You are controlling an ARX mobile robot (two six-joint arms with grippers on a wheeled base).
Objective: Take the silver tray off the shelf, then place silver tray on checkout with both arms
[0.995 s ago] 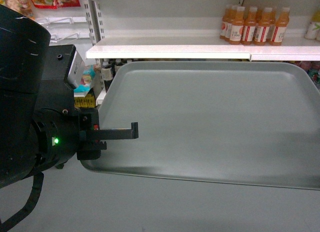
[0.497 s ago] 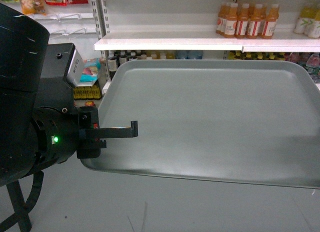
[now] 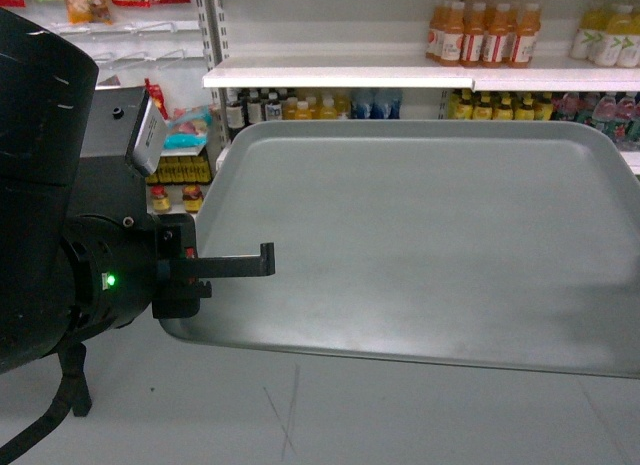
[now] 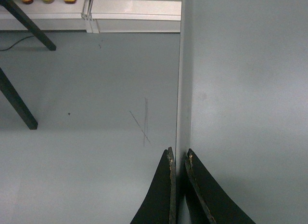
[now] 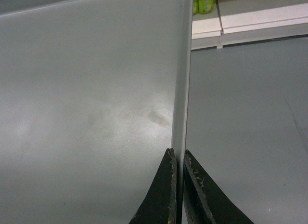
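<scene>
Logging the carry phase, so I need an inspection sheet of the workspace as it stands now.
Surface: grey floor under the load, marked by a faint scratch; no counter in view.
Job's things: large flat matte grey tray held level in the air, clear of the white shelf board.
Clutter: nothing seen on the tray.
Grippers: left tool and right tool each pinch a tray rim.
Cables: thin dark cable on the floor.
Surroundings: orange bottles on the shelves.

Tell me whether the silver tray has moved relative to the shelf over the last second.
Yes. In the head view the silver tray keeps its place, but the shelf has shrunk and slid up behind it, exposing lower rows of bottles. The tray is backing away from it.
</scene>
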